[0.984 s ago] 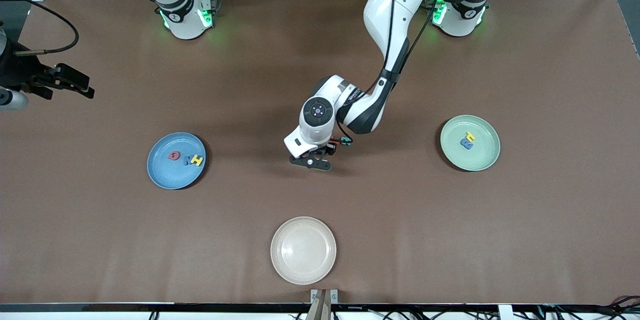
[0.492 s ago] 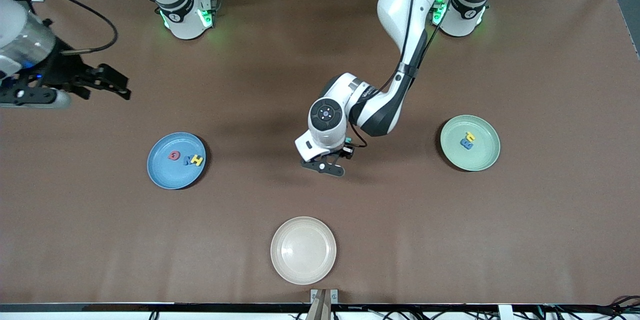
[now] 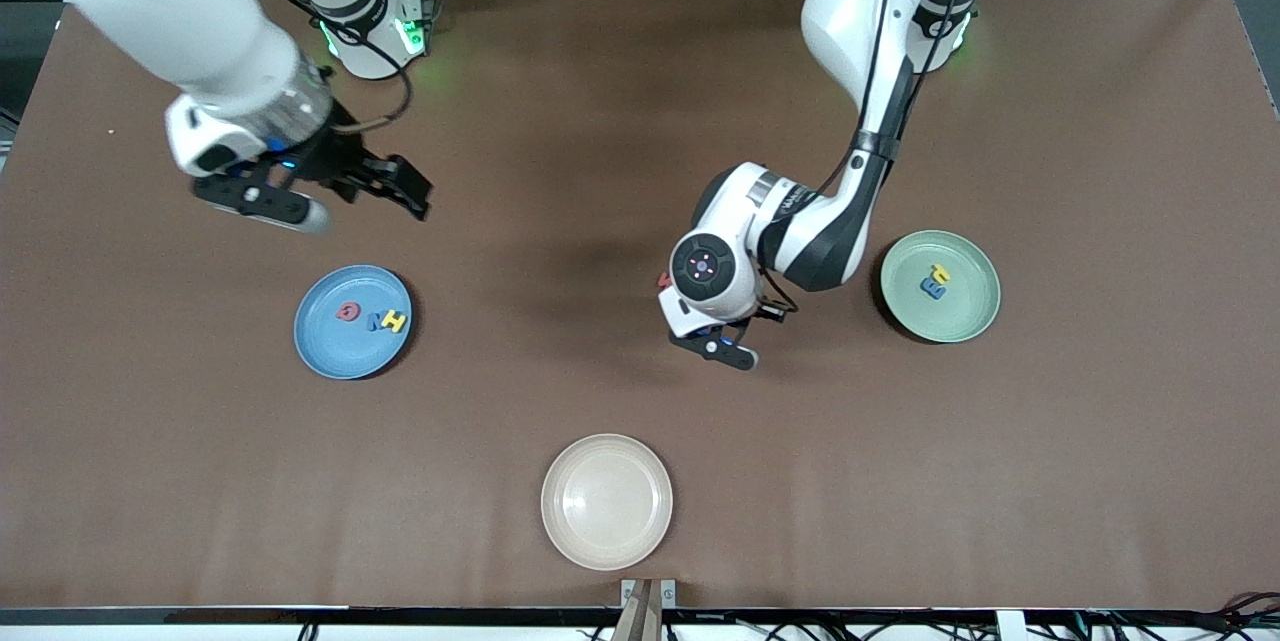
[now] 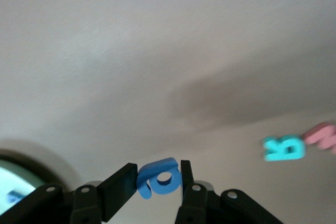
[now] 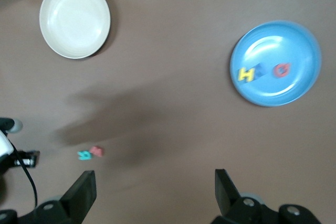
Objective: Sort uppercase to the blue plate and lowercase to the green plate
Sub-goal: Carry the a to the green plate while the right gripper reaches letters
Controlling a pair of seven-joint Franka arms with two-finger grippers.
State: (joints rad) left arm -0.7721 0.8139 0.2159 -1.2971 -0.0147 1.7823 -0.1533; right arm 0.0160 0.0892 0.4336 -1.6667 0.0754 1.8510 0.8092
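My left gripper [image 4: 157, 174] is shut on a blue lowercase letter [image 4: 160, 178], held over bare table between the middle and the green plate [image 3: 975, 316]. That plate holds a small yellow letter [image 3: 939, 273] and a blue one [image 3: 932, 290]. A teal B [image 4: 284, 149] and a red w [image 4: 321, 136] lie side by side on the table; the red w [image 3: 662, 278] peeks out beside the left wrist. The blue plate [image 3: 330, 346] carries a red Q [image 3: 347, 311], blue N [image 3: 375, 322] and yellow H [image 3: 395, 321]. My right gripper [image 3: 400, 189] hangs open and empty over the table near the blue plate.
An empty beige plate [image 3: 606, 501] sits near the table's front edge, nearest the front camera. The left arm's forearm stretches over the table between its base and the green plate. The blue plate [image 5: 278, 90] and beige plate [image 5: 75, 18] show below the right gripper.
The left gripper has carried the blue letter from the table's middle toward the green plate. The right arm has swung in from the table's edge to hang near the blue plate, still open.
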